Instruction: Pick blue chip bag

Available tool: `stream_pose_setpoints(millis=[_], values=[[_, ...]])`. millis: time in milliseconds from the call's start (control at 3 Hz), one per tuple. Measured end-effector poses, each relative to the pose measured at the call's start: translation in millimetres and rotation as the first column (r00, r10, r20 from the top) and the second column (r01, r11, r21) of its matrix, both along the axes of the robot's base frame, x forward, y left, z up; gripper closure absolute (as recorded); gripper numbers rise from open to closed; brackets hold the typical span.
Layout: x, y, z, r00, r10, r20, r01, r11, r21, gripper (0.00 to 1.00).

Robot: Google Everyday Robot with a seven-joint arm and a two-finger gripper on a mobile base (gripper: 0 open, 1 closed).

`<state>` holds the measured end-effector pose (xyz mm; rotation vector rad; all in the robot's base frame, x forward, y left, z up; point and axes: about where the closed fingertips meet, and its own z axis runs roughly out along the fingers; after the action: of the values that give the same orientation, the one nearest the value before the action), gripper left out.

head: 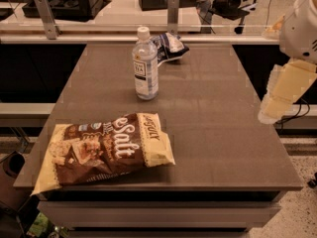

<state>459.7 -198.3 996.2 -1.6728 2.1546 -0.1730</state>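
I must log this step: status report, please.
Gripper right of table, apart from bag. Blue chip bag at far edge. Water bottle close beside it.
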Motion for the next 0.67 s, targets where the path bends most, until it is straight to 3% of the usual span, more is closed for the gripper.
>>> stream_pose_setpoints(millis=[333, 667], values=[[20.4, -0.1, -9.5, 0.999, -0.024, 0.038, 0.022, 0.999, 0.041, 0.0], [51.9, -0.6, -14.5, 0.9932, -0.044, 0.108, 0.03, 0.992, 0.121, 0.0]])
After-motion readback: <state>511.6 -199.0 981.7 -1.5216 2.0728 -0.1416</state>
